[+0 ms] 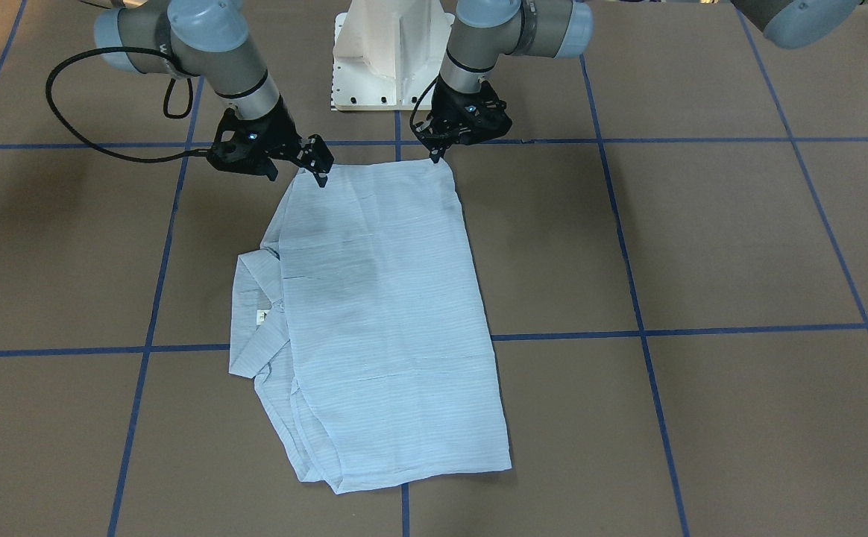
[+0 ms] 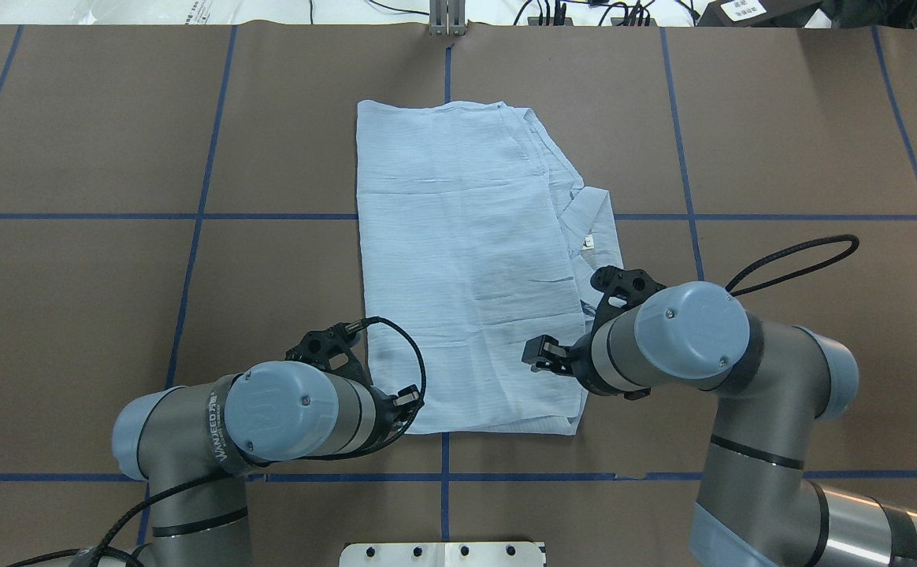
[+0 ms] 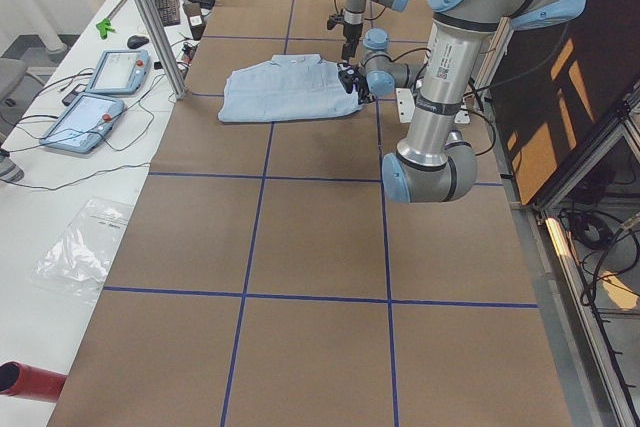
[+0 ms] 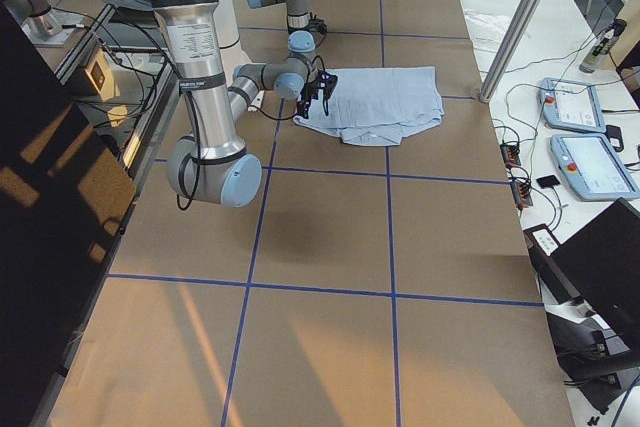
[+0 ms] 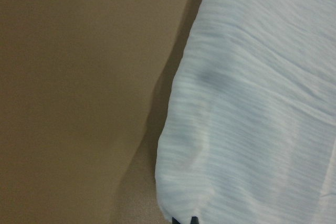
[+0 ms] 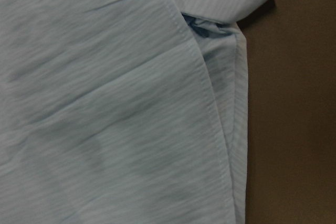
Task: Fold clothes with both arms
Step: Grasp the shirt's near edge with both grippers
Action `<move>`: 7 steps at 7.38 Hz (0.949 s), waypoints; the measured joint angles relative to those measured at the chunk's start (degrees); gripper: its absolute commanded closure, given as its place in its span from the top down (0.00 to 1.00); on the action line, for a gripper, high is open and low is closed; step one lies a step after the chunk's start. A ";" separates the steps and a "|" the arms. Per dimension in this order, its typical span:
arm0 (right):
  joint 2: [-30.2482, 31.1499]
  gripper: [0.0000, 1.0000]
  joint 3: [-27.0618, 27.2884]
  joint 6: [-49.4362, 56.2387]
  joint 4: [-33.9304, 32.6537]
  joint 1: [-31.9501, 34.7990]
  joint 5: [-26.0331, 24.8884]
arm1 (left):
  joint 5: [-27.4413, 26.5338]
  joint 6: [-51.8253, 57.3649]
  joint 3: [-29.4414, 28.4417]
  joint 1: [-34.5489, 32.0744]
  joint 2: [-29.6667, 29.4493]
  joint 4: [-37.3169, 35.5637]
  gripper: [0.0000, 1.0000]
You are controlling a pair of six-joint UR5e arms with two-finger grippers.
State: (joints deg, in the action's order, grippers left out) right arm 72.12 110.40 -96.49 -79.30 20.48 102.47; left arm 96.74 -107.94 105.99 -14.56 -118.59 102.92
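shirt (image 1: 385,313) lies folded lengthwise mid-counter (image 1: 702,246). left end effector (image 1: 434,155) looks narrow, pinching one robot-side hem corner. right end effector (image 1: 321,173) is at the other corner; it is open, not gripping yet. an uneven lift could skew the fold or shed layers.

The left grey metal arm (image 2: 191,496) and the right grey metal arm (image 2: 750,472) have round light blue joint caps (image 2: 285,409), black looped cables (image 2: 793,264) and white lettering (image 2: 217,429). The white pedestal base (image 2: 443,554) has dark screw holes.

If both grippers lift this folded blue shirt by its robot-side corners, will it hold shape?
Probably floppy: the shirt lies flat in thin, softly wrinkled layers, so it would likely sag between held corners. Likely light, since the fabric looks thin. Stacked layers may slide apart; nothing visible pins them.
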 measured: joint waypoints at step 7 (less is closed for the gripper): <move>-2.45 0.60 -3.86 -0.56 -4.04 -3.30 -1.13 | 0.03 0.05 0.00 -0.03 -0.06 0.01 0.00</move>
State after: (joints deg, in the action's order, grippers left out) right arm 69.67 106.54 -97.04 -83.34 17.18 101.34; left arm 96.77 -107.89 106.00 -14.59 -118.65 102.93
